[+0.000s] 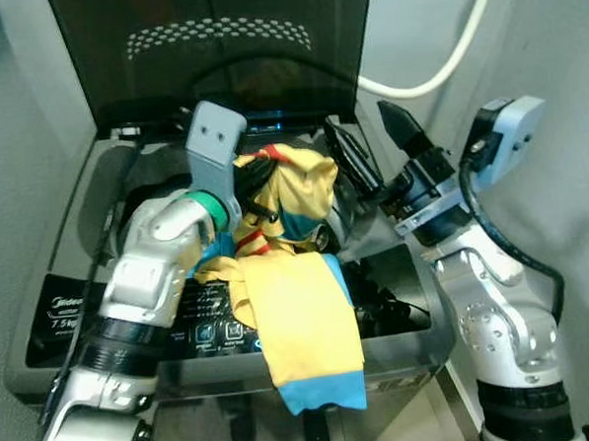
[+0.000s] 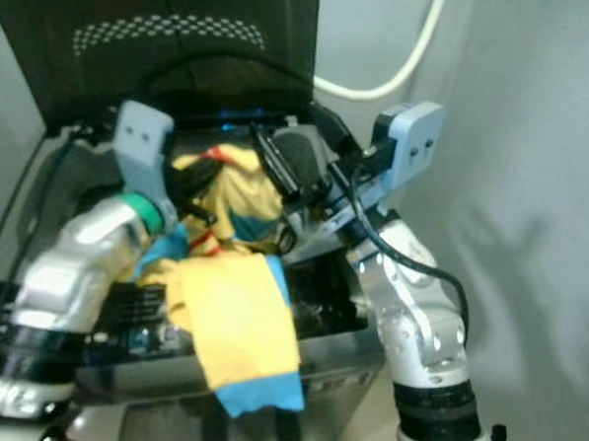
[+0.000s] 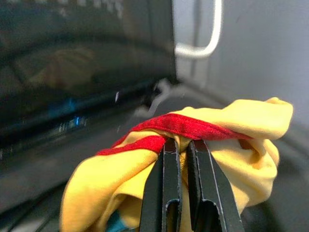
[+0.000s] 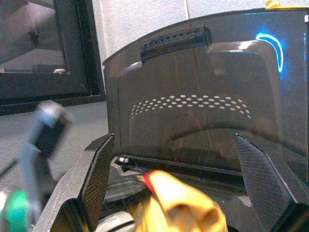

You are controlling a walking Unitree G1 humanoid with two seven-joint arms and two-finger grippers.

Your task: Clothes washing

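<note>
Yellow-blue garment (image 1: 298,319) draped over open washer (image 1: 69,252) front rim.

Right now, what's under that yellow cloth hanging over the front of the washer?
The yellow cloth drapes over the washer front edge, hiding part of its control panel. The left claw pinches its bunched top above the tub. What lies in the tub beneath is covered.

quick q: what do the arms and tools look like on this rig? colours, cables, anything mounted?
Both arms are silver with rounded joint housings and black bands. The left arm has a green ring at the wrist and a pale grey-blue camera bracket with two small holes. The right arm carries a similar bracket and a looping black cable. The left tool and right tool each have two long black fingers.
</note>
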